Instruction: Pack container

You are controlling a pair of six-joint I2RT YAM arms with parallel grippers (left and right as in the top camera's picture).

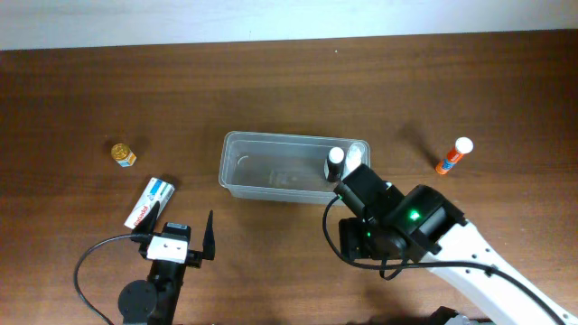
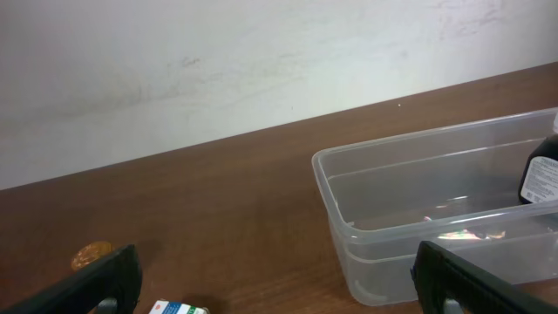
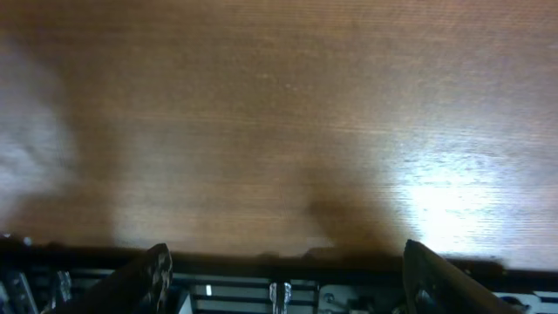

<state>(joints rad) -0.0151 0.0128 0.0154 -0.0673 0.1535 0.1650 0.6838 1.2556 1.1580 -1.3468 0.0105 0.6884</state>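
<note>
Right gripper [image 3: 288, 255]: jaws apart, nothing between them, and bare table [image 3: 279, 131] and some black hardware past its edge show in its wrist view. Overhead, its arm sits just beside the near right corner of the container [image 1: 271, 135], so I judge it placed to work that end rather than reach for anything loose. Left gripper [image 2: 277, 257]: jaws spread wide, empty, raised at the near left of the table, looking toward the container's left end. A box [image 1: 149, 203] lies just ahead of its left finger, so it seems well set to take that one next. Container: central on the table, long side across, upright, open top, no lid in sight. It is clear, colourless plastic, shallow, with rounded corners and a rolled rim, and wood shows through the floor and walls. A dark bottle [image 1: 335, 161] with a white cap stands upright in its right end, close to the wall. A second white-capped item [image 1: 355, 161] stands beside it, probably also inside, but the right arm covers its lower part. The left and middle of the container hold no items, so there is room to spare. Outside it are the box at near left, a small gold-topped jar [image 1: 124, 153] farther left, and an orange tube [image 1: 454, 156] with a white cap well to the right. Packing judged partly done, with three items to go.
</note>
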